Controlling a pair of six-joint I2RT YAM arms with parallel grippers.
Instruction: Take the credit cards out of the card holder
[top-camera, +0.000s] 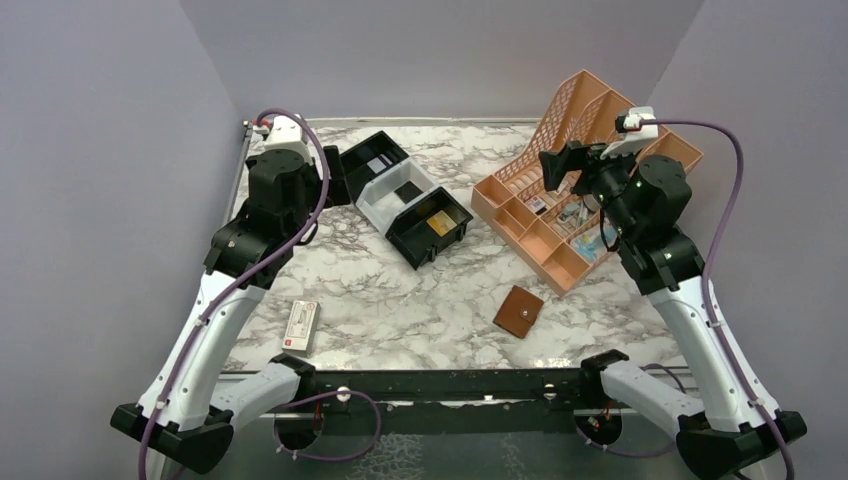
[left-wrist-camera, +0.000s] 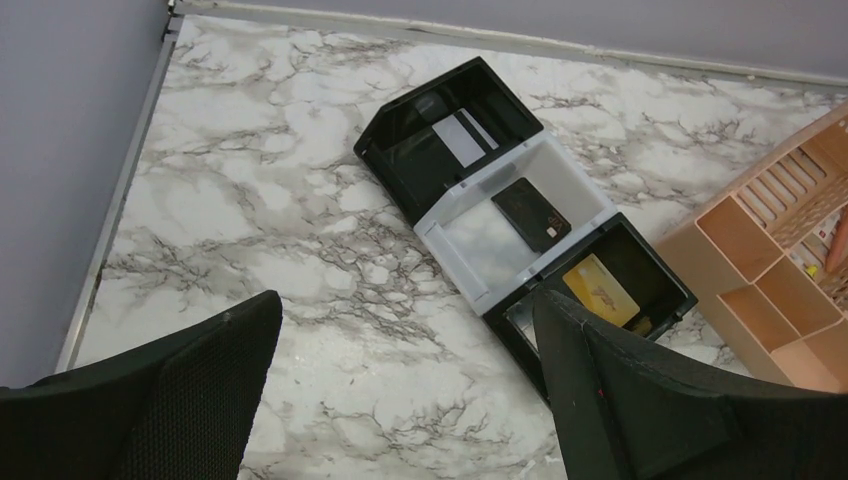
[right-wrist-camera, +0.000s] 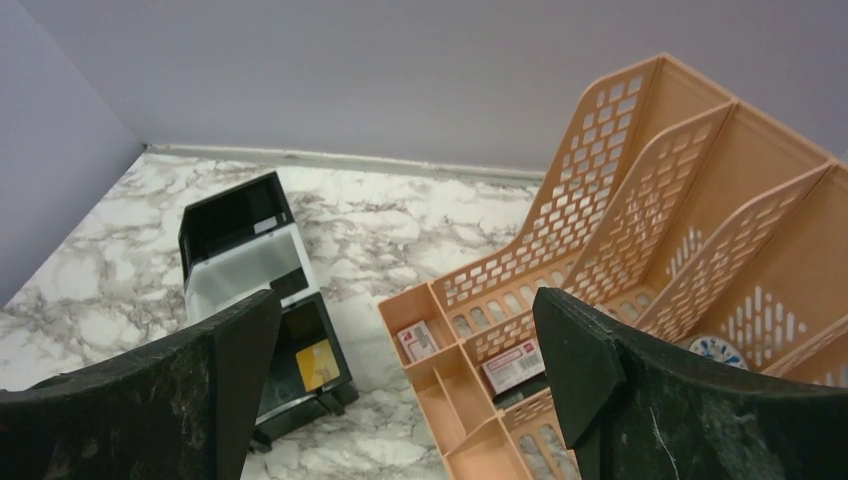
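Note:
The card holder (top-camera: 518, 311) is a small brown leather wallet with a stud. It lies shut on the marble table at the near right, between the two arm bases. It shows in neither wrist view. No credit cards show at it; they are hidden. My left gripper (top-camera: 337, 176) is open and empty, held high at the far left beside the three-compartment tray; its jaws stand wide apart in the left wrist view (left-wrist-camera: 410, 400). My right gripper (top-camera: 557, 165) is open and empty, held high over the orange organiser, far from the wallet; its jaws stand wide apart in its wrist view (right-wrist-camera: 405, 390).
A black-and-white three-compartment tray (top-camera: 372, 199) stands at the far centre, holding a pale card (left-wrist-camera: 462, 140), a black card (left-wrist-camera: 531, 213) and a gold card (left-wrist-camera: 600, 290). An orange desk organiser (top-camera: 590, 100) stands at the far right. A long white box (top-camera: 301, 325) lies at the near left.

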